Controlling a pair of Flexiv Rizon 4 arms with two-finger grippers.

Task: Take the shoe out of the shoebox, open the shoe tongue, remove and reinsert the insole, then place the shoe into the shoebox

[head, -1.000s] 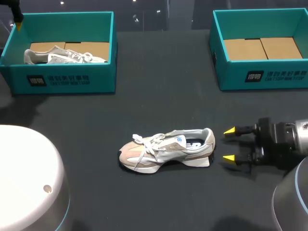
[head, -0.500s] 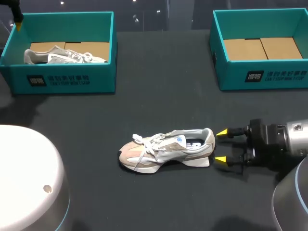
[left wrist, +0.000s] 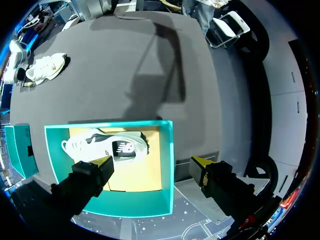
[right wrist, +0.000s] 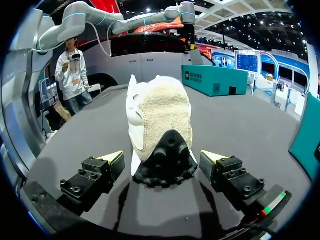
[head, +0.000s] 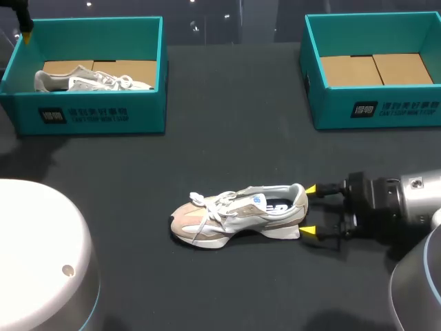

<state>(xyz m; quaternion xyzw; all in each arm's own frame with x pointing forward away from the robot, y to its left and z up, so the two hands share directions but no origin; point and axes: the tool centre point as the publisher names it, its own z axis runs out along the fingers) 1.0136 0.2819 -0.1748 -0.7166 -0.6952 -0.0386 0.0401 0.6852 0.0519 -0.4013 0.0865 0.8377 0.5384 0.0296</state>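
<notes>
- Well, my right claw point(head: 309, 210) is released. Its two yellow tips stand either side of the heel of the beige-and-white lace-up sneaker point(head: 238, 215), and it grasps nothing.
- From the head view I cannot tell whether those tips touch the heel. The right wrist view settles it, with a sliver of dark table point(right wrist: 200, 200) showing between each finger and the shoe.
- The sneaker stands on its sole near the middle of the table, toe toward my left and heel toward my right claw. It is well apart from both boxes.
- The right wrist view gives only the heel end, a fleecy cream collar over a black heel tab. Laces, tongue and toe are hidden behind it, but the head view shows them.
- The inside of the shoe is dark from above, but I can make out the insole.
- My left claw point(left wrist: 151, 161) is nearly cut off in the head view, with a single yellow tip showing at the far corner.
- Its own wrist view shows both fingers spread and holding nothing, above the left teal cardboard shoebox point(left wrist: 167, 150).
- A second pale sneaker point(left wrist: 107, 147) lies on that box's brown cardboard floor. From above, the box's near wall hides its lower part.
- The right teal cardboard shoebox point(head: 375, 110) shows its brown floor, and its far corner is cropped.
</notes>
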